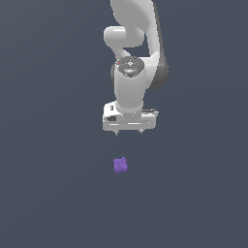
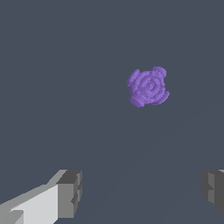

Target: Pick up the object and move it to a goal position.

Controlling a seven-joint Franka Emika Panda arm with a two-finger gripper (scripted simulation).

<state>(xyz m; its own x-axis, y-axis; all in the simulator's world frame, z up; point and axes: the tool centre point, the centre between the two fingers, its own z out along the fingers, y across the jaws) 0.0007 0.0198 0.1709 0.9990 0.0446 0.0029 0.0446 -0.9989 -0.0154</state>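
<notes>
Overhead, the spread-jawed gripper hangs apart from the object on plain grey floor.

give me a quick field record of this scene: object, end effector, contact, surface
object: small bright purple lump, bumpy, lying on the floor
end effector: white, pointing down, fingers spread wide apart
contact: none; the lump lies clear of both fingers, not between them
relative position: in the exterior view the lump sits below the end effector, slightly toward that view's left
surface: plain dark grey-blue floor
task state: object not yet picked up
goal marker: none visible
</notes>
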